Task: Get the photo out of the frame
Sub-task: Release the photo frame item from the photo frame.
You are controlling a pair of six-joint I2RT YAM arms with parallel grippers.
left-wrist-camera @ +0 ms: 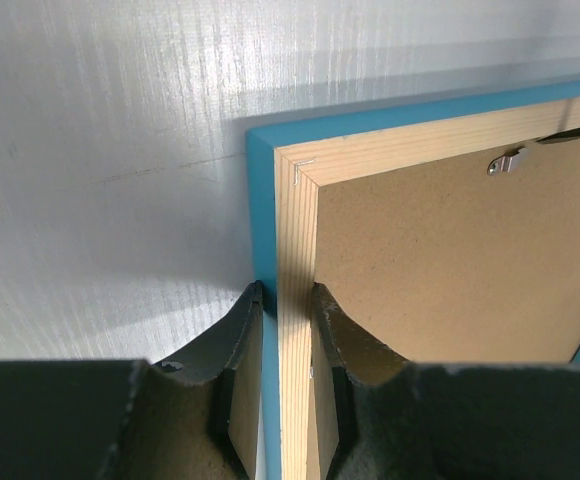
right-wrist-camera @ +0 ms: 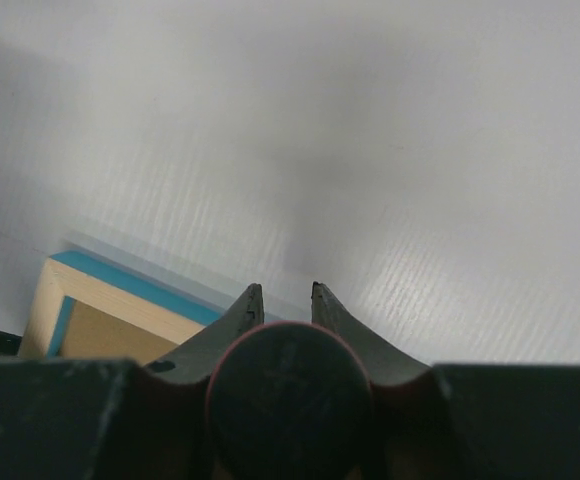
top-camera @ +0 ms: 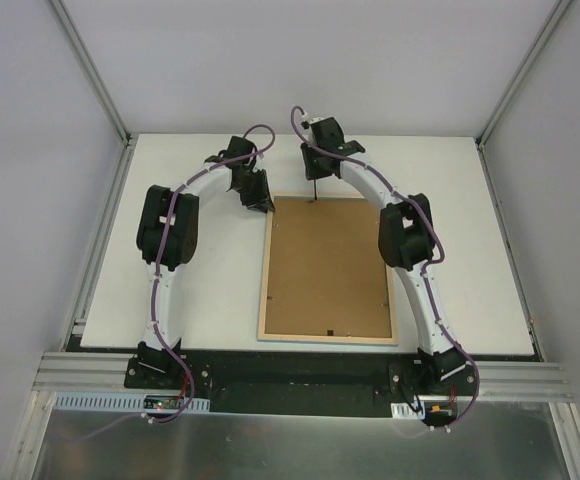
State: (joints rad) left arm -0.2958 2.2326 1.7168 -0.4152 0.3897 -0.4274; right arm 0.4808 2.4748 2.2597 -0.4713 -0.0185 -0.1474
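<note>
Face down at the middle of the white table (top-camera: 200, 300) lies the frame (top-camera: 264, 290), its brown backing board (top-camera: 327, 265) turned up and its blue front against the surface; the photo cannot be seen. The left gripper (left-wrist-camera: 288, 300) pinches the frame's pale wooden rim just short of the far-left corner, one finger outside the blue edge and one on the board. The right gripper (right-wrist-camera: 286, 292), fingers narrow, holds a red-rimmed screwdriver (right-wrist-camera: 290, 400) upright, its thin shaft pointing down at the frame's far edge. A small metal clip (left-wrist-camera: 505, 160) sits by that edge.
</note>
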